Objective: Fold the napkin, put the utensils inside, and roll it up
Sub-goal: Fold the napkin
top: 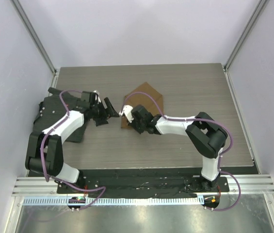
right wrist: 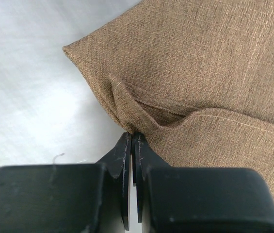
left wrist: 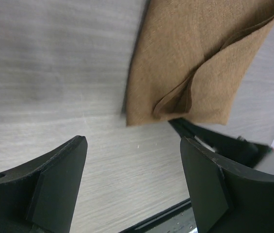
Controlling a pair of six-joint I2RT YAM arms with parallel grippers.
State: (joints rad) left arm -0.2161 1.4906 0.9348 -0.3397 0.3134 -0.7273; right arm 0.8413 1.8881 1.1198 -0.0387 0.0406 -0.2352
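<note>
We pinch a puckered edge of the soft tan-brown woven napkin (right wrist: 200, 63), lying partly folded on the grey wood-grain table (top: 185, 141), between the closed jaws of the right gripper (right wrist: 132, 138), the cloth spreading straight ahead of it, while our left gripper (left wrist: 133, 145) hangs wide apart, empty, just left.

Tan-brown napkin (right wrist: 200, 73), grey table (top: 190, 87).
The napkin is plain, with a fine woven fleck; the table shows pale grey streaked wood grain; the mat (top: 43, 114) is dark grey-black.
</note>
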